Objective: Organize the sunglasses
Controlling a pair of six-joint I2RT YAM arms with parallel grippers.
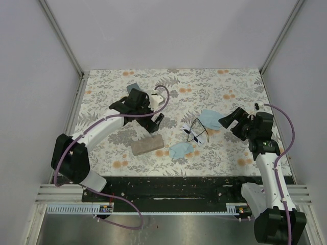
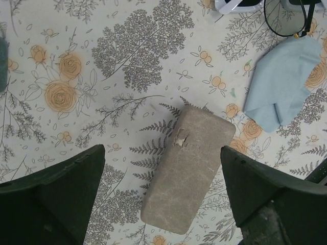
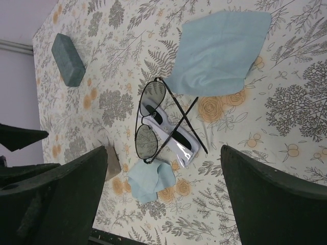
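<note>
**A:** How do the left gripper's jaws stand?

**B:** The left gripper (image 2: 162, 150) has them spread wide and pinches nothing. A tan case (image 2: 189, 171) lies slanted in the gap between the two fingers. The flowered table (image 2: 102, 76) shows on either side of it, so it sits clear of both.

**A:** And further out from those jaws?

**B:** Ahead and off to one side is a small blue cloth (image 2: 283, 84), crumpled, near the case but apart from it. Past that, at the very edge of the wrist view, one lens of the sunglasses (image 2: 286, 18) shows.

**A:** The right gripper?

**B:** The right gripper (image 3: 163, 148) is spread just as wide, and it is empty too. The sunglasses lie straight ahead of the gap between its fingers, apart from both. Their thin black arms cross over each other. They rest on a white glossy piece (image 3: 180, 146); I cannot tell what it is.

**A:** What lies around them?

**B:** The small cloth sits just beside the glasses, on the side nearer the jaws. A large blue cloth (image 3: 217, 51) is spread on the far side, with one corner reaching the frame. Well beyond and off to the side lies a slate-green case (image 3: 68, 58), far from everything else.
</note>
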